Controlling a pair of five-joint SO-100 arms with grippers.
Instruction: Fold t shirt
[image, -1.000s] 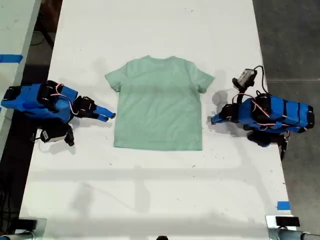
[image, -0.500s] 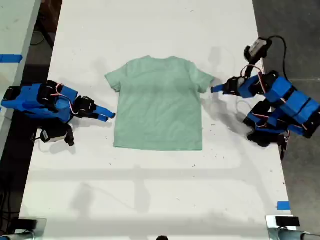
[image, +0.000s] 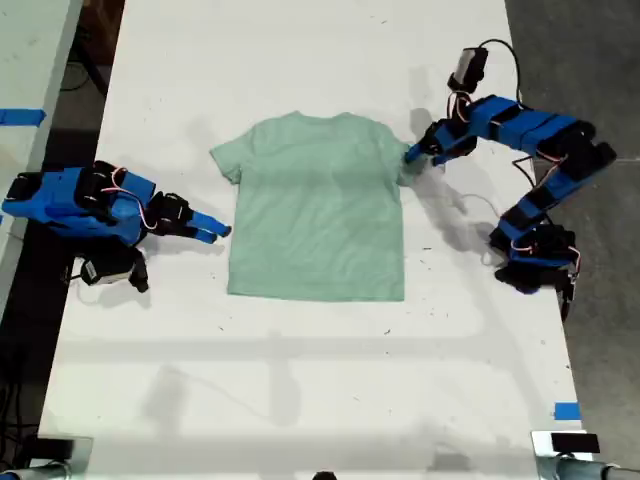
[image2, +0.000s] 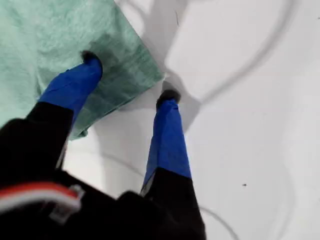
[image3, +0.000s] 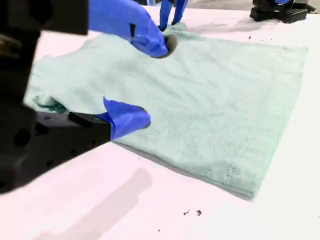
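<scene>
My first claw (image2: 127, 77) & second claw (image3: 150, 82) both spread apart.

The pale mint-green cloth t shirt (image: 317, 205) looks soft and matt, with a fine woven grain. Beneath it, the white table (image: 300, 370) is smooth, faintly sheened and speckled. My first end effector (image2: 130, 80) has matt blue plastic fingers (image2: 167, 140).

Overhead exterior view; both close wrist views sharing the t shirt (image: 318, 205).
</scene>
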